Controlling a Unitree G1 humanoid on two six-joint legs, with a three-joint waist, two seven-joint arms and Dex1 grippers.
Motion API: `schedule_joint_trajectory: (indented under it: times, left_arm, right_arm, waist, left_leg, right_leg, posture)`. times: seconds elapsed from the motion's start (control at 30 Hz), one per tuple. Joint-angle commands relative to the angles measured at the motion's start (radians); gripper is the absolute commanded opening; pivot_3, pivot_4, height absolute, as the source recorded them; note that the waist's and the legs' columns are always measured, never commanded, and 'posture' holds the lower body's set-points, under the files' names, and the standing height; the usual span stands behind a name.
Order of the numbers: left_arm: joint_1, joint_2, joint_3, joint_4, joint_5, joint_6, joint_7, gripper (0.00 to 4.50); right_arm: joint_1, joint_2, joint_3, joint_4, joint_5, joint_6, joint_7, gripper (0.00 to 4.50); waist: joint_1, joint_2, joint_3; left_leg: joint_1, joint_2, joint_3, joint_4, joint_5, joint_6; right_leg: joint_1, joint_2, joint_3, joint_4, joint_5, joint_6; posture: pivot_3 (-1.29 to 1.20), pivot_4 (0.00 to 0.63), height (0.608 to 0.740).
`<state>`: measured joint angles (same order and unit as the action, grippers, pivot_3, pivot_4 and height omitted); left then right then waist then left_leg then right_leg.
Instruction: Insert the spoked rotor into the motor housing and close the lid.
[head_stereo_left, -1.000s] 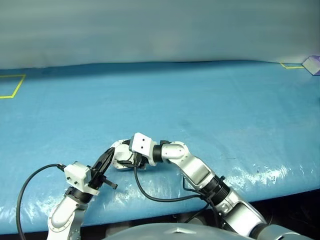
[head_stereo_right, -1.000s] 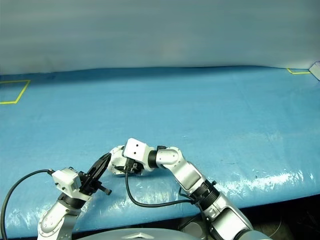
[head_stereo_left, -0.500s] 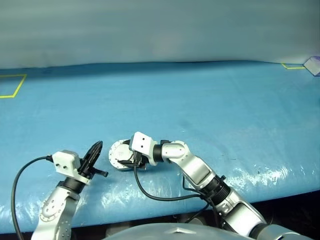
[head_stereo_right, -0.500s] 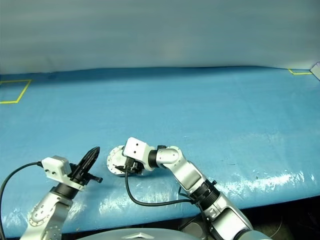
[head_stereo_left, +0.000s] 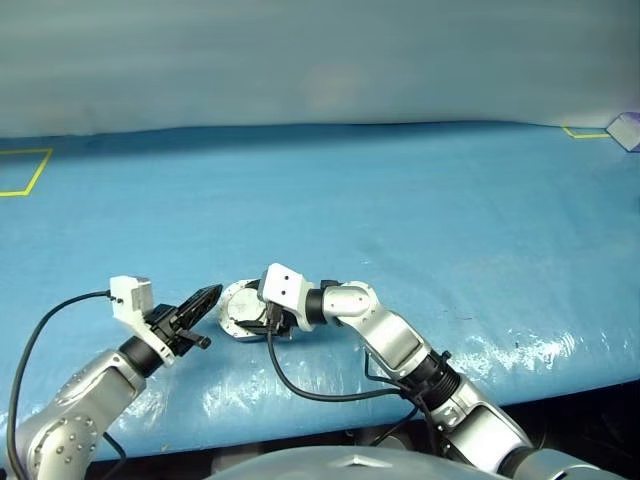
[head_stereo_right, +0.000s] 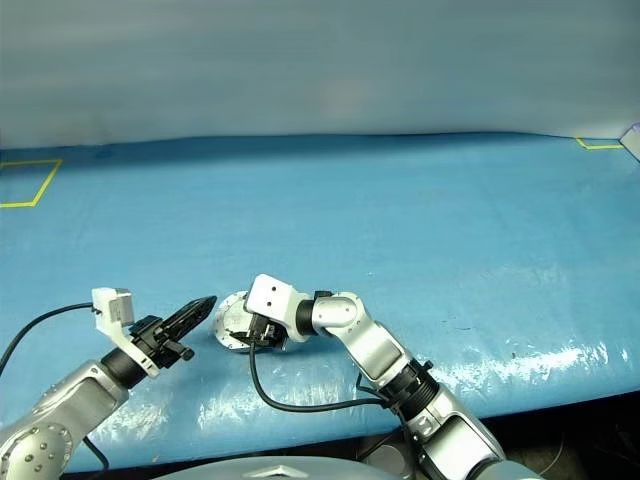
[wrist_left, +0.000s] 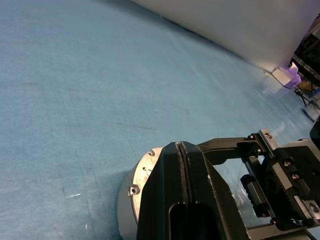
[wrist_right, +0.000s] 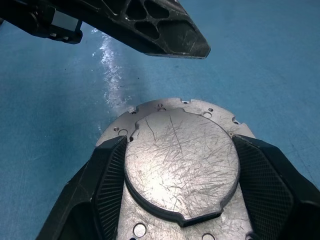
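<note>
Blue plastic-covered table (head_stereo_left: 420, 210), near edge. Right gripper (head_stereo_left: 262, 318) clamps the round grey metal motor housing (wrist_right: 181, 165), its plain light-grey lid (wrist_right: 180, 155) apparently lying shut on top; the rotor cannot be seen, presumably enclosed. Left gripper (head_stereo_left: 203, 297), fingers pressed together and empty, hovers just beside. Task judged nearly complete; open surface all round.

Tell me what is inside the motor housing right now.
The lid is closed over the motor housing, its plain scratched grey outer face showing between the right gripper's fingers. Whatever is inside is covered, so I cannot tell.
</note>
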<state>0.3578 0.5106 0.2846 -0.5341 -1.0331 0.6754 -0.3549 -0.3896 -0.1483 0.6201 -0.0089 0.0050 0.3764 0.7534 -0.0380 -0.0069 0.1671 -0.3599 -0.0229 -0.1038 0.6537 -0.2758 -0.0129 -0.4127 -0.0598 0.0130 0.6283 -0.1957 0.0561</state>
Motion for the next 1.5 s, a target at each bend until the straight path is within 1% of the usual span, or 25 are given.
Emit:
schedule_joint_trajectory:
  times: [0.03,0.23,0.43,0.83,0.93,0.97,1.03,1.13,1.27,1.4,1.5]
  left_arm:
    - [-0.017,0.003,-0.005,0.006,-0.003,0.04,0.027,0.0]
    - [-0.029,0.002,-0.009,0.03,0.013,0.103,0.075,0.0]
    - [-0.04,0.001,-0.027,0.045,0.044,0.138,0.087,0.0]
    - [-0.07,-0.017,-0.051,0.051,0.048,0.163,0.048,0.0]
    - [-0.071,-0.015,-0.054,0.055,0.059,0.167,0.041,0.0]
    - [-0.071,-0.016,-0.053,0.056,0.062,0.167,0.039,0.0]
    - [-0.071,-0.017,-0.053,0.058,0.067,0.167,0.036,0.0]
    - [-0.07,-0.017,-0.053,0.06,0.076,0.166,0.031,0.0]
    - [-0.071,-0.017,-0.055,0.068,0.095,0.161,0.025,0.0]
    - [-0.073,-0.019,-0.06,0.075,0.108,0.158,0.01,0.0]
    - [-0.077,-0.017,-0.067,0.079,0.125,0.145,-0.017,0.0]
  right_arm:
    - [0.02,-0.01,0.013,0.029,-0.021,0.036,-0.002,3.01]
    - [0.024,-0.012,0.015,0.025,-0.022,0.039,-0.006,3.01]
    - [0.026,-0.014,0.015,0.021,-0.02,0.044,-0.009,3.01]
    - [0.053,-0.026,-0.01,-0.009,0.008,0.079,0.001,3.01]
    - [0.066,-0.038,-0.02,-0.024,0.014,0.084,0.007,4.1]
    - [0.071,-0.043,-0.023,-0.032,0.017,0.086,0.009,4.37]
    - [0.087,-0.05,-0.045,-0.056,0.028,0.096,0.002,4.45]
    - [0.124,-0.074,-0.107,-0.127,0.091,0.135,0.015,4.45]
    - [0.182,-0.134,-0.183,-0.247,0.191,0.202,0.054,4.45]
    - [0.257,-0.18,-0.297,-0.387,0.349,0.308,0.077,4.45]
    - [0.303,-0.173,-0.375,-0.446,0.457,0.409,0.041,4.45]
  waist:
    - [0.0,0.0,0.0]
    - [0.001,0.0,0.0]
    - [0.002,0.0,-0.001]
    - [0.005,0.002,-0.004]
    - [0.008,0.002,-0.005]
    - [0.008,0.002,-0.006]
    - [0.009,0.003,-0.007]
    - [0.011,0.002,-0.007]
    - [0.013,0.002,-0.007]
    - [0.015,0.003,-0.006]
    - [0.014,0.003,-0.006]
  left_leg:
    - [0.0,0.0,0.0,0.0,0.0,0.0]
    - [0.0,0.0,0.0,0.0,0.0,-0.001]
    - [0.0,0.0,0.0,-0.001,0.001,-0.001]
    - [0.0,-0.001,-0.001,-0.001,0.001,-0.001]
    - [0.0,-0.002,-0.001,-0.001,0.001,-0.001]
    - [0.0,-0.002,-0.001,-0.001,0.001,-0.001]
    - [0.0,-0.002,-0.001,-0.001,0.001,-0.001]
    - [0.0,-0.001,-0.001,-0.001,0.001,-0.001]
    - [0.0,-0.002,-0.001,-0.002,0.001,-0.001]
    - [-0.002,-0.002,-0.001,-0.002,0.001,-0.001]
    - [-0.002,-0.001,-0.001,-0.002,0.001,-0.001]
  right_leg:
    - [0.0,0.0,0.0,0.0,0.0,0.0]
    - [0.0,0.0,0.0,0.0,0.0,0.0]
    - [0.0,0.0,0.0,0.0,0.0,0.0]
    - [0.0,-0.001,0.0,0.0,0.0,0.0]
    - [0.001,-0.001,0.0,-0.001,0.0,0.0]
    - [0.001,-0.001,0.0,-0.001,0.0,0.0]
    - [0.0,-0.001,0.0,-0.001,0.0,0.0]
    - [0.001,-0.001,0.0,-0.001,0.0,0.0]
    - [0.001,-0.001,0.0,-0.001,0.0,0.0]
    - [-0.002,-0.001,0.0,-0.002,-0.001,-0.001]
    - [-0.002,-0.001,0.0,-0.001,-0.001,-0.001]
  posture:
    - [0.0,0.15,0.74]
    - [0.0,0.15,0.74]
    - [0.0,0.15,0.74]
    - [0.0,0.15,0.74]
    - [0.0,0.15,0.74]
    - [0.0,0.15,0.74]
    - [0.0,0.15,0.74]
    - [0.0,0.15,0.74]
    - [0.0,0.15,0.74]
    - [0.0,0.15,0.74]
    - [0.0,0.15,0.74]
